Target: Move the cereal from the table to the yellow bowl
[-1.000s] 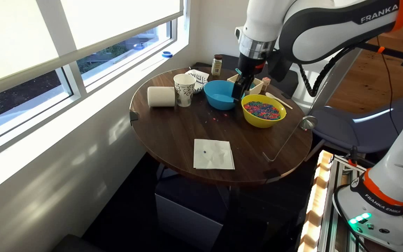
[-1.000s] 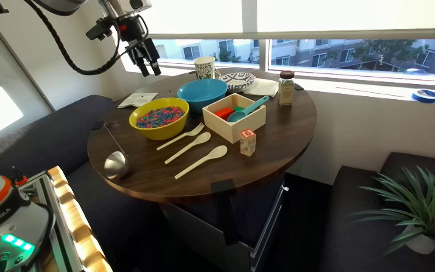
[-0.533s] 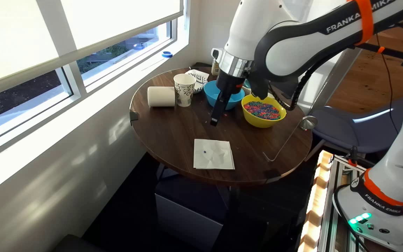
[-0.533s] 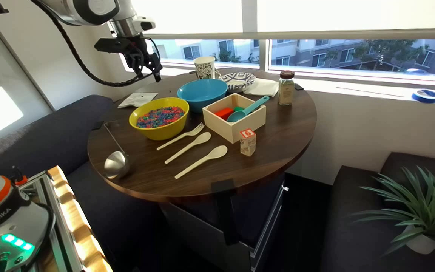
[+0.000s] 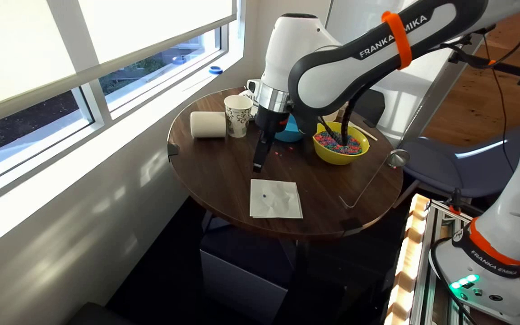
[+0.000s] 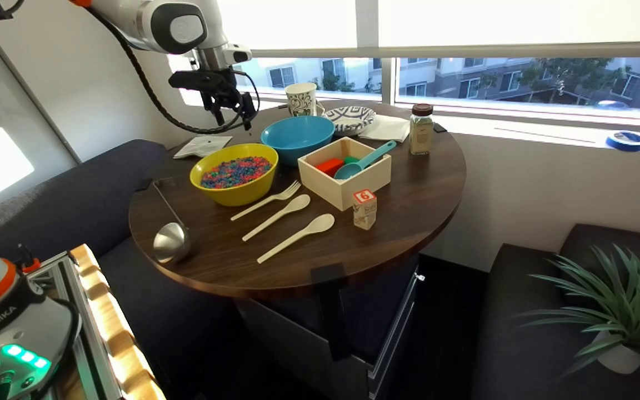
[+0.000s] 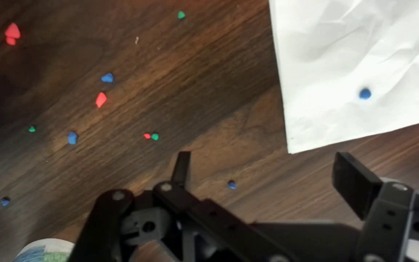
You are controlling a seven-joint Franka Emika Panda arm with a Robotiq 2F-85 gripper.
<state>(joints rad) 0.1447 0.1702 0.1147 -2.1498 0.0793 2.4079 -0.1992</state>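
While end effector (image 7: pixel 262 174) gapes above strewn cereal (image 7: pixel 101 99) | yellow bowl (image 6: pixel 242 195) holds more

Upright on the round dark-wood table (image 6: pixel 409 194), seen in both exterior views: a bright-yellow bowl (image 6: pixel 236 196), wide-mouthed, holding a bed of mixed red and blue cereal (image 6: pixel 236 171) below the rim. Strewn over the wood in the wrist view: loose cereal pieces (image 7: pixel 101 99), small lumps in red, blue and green, mostly single, a few paired.

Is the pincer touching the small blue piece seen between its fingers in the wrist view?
Apart: the wrist view shows wood tabletop between the blue piece and each finger of the open pincer.
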